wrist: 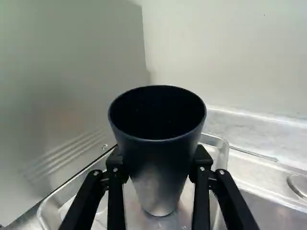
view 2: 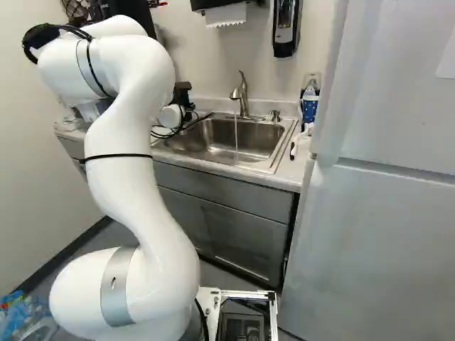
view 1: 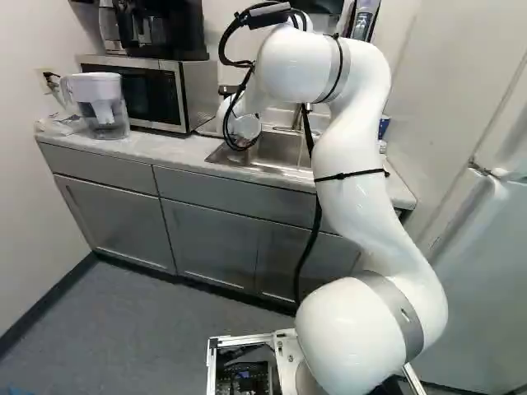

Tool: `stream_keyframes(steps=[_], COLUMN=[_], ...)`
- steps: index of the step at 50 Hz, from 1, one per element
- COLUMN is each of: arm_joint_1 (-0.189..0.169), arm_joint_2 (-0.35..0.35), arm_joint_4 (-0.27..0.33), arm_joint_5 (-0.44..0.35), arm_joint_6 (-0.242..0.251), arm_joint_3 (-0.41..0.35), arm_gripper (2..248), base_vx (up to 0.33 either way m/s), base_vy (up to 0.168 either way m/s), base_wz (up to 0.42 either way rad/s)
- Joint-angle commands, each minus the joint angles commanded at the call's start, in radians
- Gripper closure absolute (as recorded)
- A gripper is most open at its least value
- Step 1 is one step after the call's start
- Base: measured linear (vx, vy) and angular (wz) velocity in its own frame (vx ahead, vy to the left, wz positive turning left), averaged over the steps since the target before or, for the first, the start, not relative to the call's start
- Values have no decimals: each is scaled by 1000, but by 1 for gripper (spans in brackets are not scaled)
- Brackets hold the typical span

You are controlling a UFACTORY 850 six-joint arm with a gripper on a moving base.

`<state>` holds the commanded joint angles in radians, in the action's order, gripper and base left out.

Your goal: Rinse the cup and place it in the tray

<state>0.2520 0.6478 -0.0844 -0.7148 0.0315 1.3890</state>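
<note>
Cup (wrist: 156, 158) is grasped by the gripper (wrist: 158, 165), a finger set against each side. Mouth is kept upward and narrow base down, presumably so that it can be stood upright on release. Grip is taken on the outer wall below the rim; the opening is left unobstructed.

Cup is positioned over the metal tray (wrist: 222, 151), which is set on the counter (view 1: 169, 148) between microwave (view 1: 193, 90) and sink (view 2: 206, 145). Whether the base is touching the tray cannot be told. Placing is judged to be the step in hand; rinsing is presumed done, though it is not shown by the cup's surface.

A thin stream of water (view 2: 236, 131) is being run from the faucet (view 2: 244, 96) into the sink, well apart from the cup.

Microwave side is met close by the tray, so sideways clearance is judged limited there. The tray rim should be cleared by the fingers on opening. Pitcher (view 1: 103, 111) is stood beyond the microwave, out of the way. Bottle (view 2: 309, 106) is seen past the sink, beside the refrigerator (view 2: 384, 185).
</note>
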Motion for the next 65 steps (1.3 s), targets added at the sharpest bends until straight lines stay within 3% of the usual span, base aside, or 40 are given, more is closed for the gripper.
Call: stream_keyframes(steps=[34,35,40,41,45,46,50,51,65], arm_joint_1=[0,0,0,0,0,0,0,0,0], arm_joint_2=[0,0,0,0,0,0,-1,-1,-18], arm_joint_4=[0,0,0,0,0,0,0,0,0], arm_joint_5=[16,16,16,16,16,16,16,16,16], arm_joint_6=[0,0,0,0,0,0,0,0,0], arm_joint_3=[0,0,0,0,0,0,0,0,5], arm_gripper=[124,98,98,64,64,29,29,3,3], base_vx=[0,0,0,0,0,0,0,0,0], base_vy=[0,0,0,0,0,0,0,0,0], base_wz=[0,0,0,0,0,0,0,0,0])
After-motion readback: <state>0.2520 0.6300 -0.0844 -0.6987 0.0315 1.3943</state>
